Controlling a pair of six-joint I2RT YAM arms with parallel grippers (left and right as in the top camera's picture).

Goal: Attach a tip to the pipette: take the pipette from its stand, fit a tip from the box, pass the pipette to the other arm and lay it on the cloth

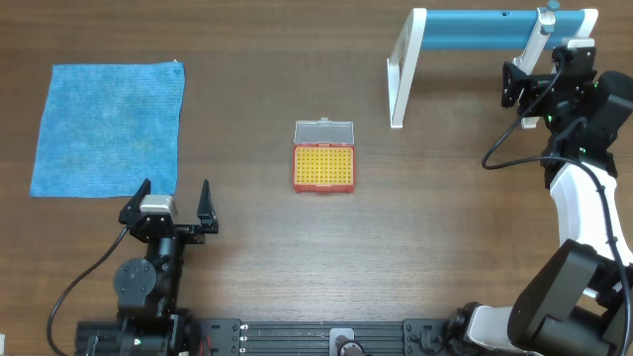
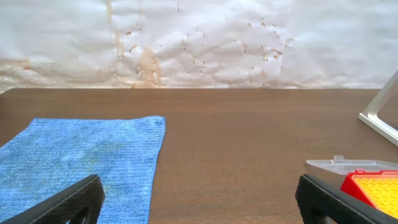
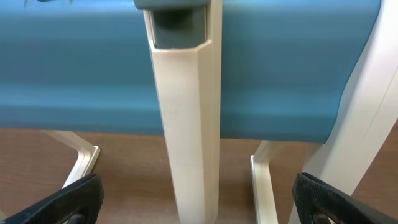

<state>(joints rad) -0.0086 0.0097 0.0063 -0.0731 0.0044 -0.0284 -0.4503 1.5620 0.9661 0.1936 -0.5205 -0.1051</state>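
1. Top view: the blue cloth lies flat at the far left of the surface. The tip box sits near the middle with its clear lid folded open on the far side, well apart from the cloth. The stand is at the far right, and the pipette hangs on it near its right end. The left jaws are spread wide and hold nothing, just beside the cloth's near right corner. The right jaws are close in front of the pipette.
2. Left wrist view: the left jaws are wide open and empty. The cloth is to the left, the tip box to the right, and a white foot of the stand is farther right.
3. Right wrist view: the pipette hangs upright from the stand's blue bar. The right jaws are wide open, with one finger on each side of the pipette and apart from it, gripping nothing.
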